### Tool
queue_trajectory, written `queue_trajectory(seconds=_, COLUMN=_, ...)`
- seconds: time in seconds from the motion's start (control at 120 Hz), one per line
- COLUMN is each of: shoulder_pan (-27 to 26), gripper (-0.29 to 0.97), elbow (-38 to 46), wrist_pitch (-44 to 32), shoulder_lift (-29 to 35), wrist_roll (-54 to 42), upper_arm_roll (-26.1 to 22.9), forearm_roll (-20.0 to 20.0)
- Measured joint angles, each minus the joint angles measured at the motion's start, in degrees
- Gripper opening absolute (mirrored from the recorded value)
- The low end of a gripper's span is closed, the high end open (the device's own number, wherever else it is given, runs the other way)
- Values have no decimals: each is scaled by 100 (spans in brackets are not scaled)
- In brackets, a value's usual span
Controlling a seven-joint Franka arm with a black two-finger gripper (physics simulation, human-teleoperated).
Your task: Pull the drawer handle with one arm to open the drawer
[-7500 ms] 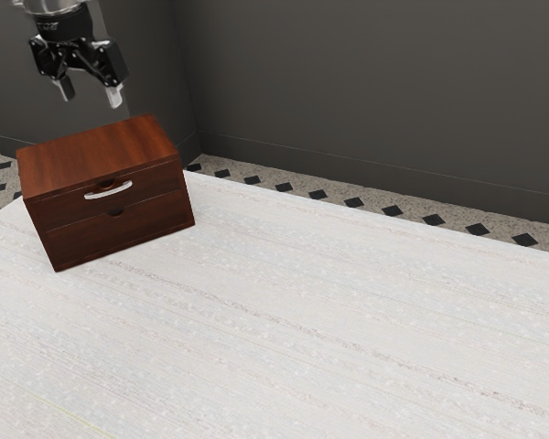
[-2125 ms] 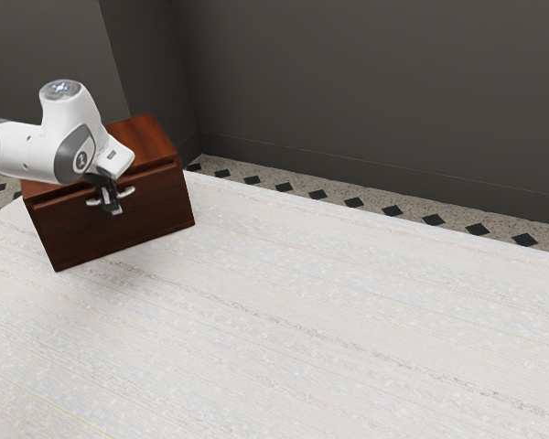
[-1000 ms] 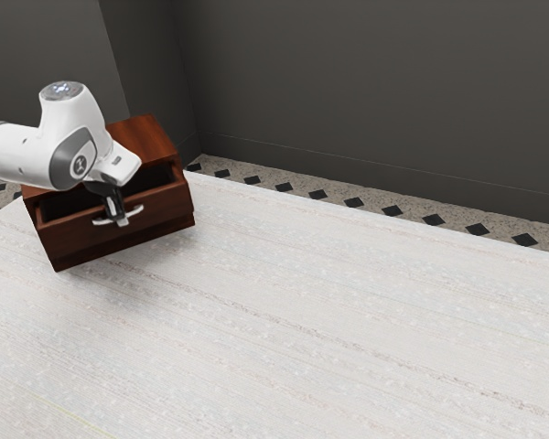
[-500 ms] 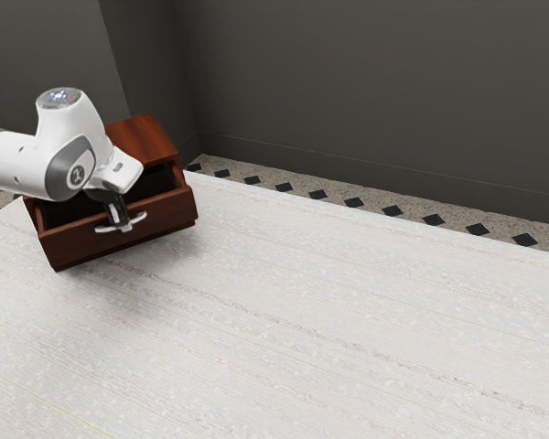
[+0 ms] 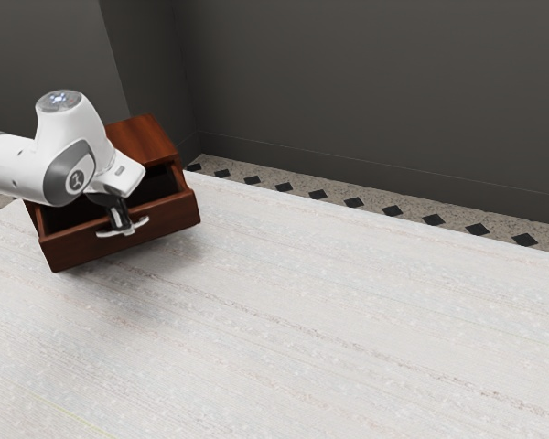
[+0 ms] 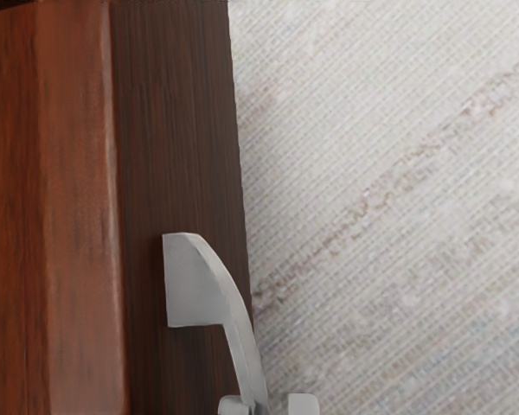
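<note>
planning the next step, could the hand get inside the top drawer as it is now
Probably yes: the top drawer is pulled out, its inside open upward. The hand grips the drawer handle just in front and must let go first.

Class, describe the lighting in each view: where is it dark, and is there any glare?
Exterior view: soft, even light, the open drawer dark inside, no hard shadow on the table. Wrist view: the handle flat grey, no glare; the wood behind it dark.
</note>
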State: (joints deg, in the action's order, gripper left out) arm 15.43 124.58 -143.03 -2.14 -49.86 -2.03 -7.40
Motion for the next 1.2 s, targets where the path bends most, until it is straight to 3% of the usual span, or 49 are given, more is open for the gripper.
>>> queue_trajectory(seconds=0.95, shoulder_pan=73, gripper=-9, elbow=419, wrist_pitch=-29, shoulder_lift=466, wrist_roll=282, upper_arm_roll=-279, forearm_roll=-2)
queue_trajectory(seconds=1.033, shoulder_pan=-4, gripper=-2, elbow=447, wrist_pitch=47, shoulder_lift=630, wrist_roll=272, upper_arm_roll=-292, forearm_roll=13)
queue_trajectory(seconds=1.2, shoulder_pan=-46, gripper=33, elbow=-297, wrist_pitch=684, shoulder_lift=618, wrist_roll=257, upper_arm_roll=-256, forearm_roll=267)
